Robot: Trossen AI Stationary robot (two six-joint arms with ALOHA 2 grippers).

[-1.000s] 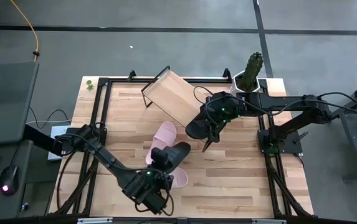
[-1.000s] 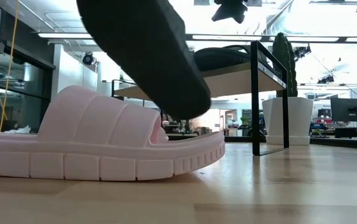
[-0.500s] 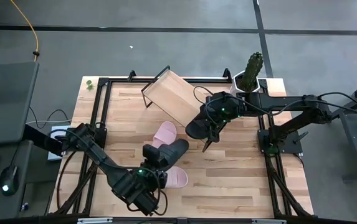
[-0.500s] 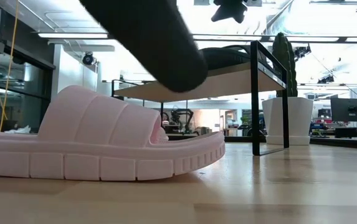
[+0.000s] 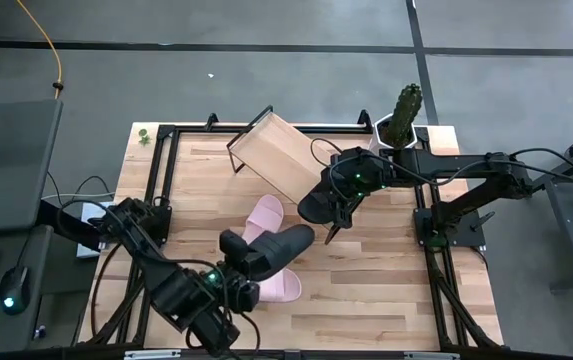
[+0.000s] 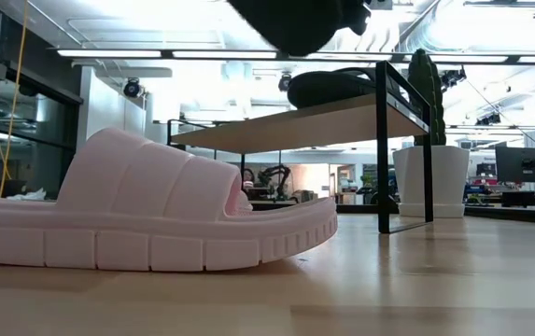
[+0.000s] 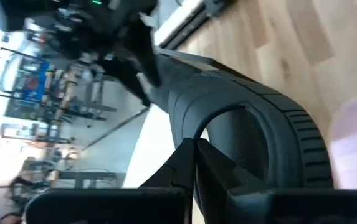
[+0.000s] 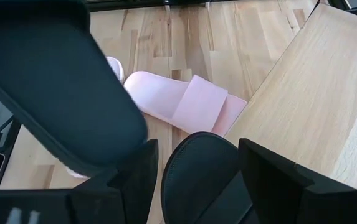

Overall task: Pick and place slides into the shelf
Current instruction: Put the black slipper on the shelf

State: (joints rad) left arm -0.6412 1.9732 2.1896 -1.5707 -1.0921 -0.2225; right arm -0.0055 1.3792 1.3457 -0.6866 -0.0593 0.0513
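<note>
left gripper [image 5: 234, 272] is clamped on the strap of a matte black slide [image 5: 271, 250], lifting it clear above the two light pink slides [image 5: 262, 218] on the wooden table [image 5: 366, 280]. further right, the right gripper [image 5: 338, 208] hangs half open over the other black slide [image 5: 316, 206] sitting on the slanted wooden shelf [image 5: 276, 152], beside the potted cactus [image 5: 403, 112].

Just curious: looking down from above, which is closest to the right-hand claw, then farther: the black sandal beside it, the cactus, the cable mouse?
From the right gripper:
1. Black sandal, beside it, at the shelf's lower edge.
2. Cactus, back right corner.
3. Mouse, far left, off the table.
</note>
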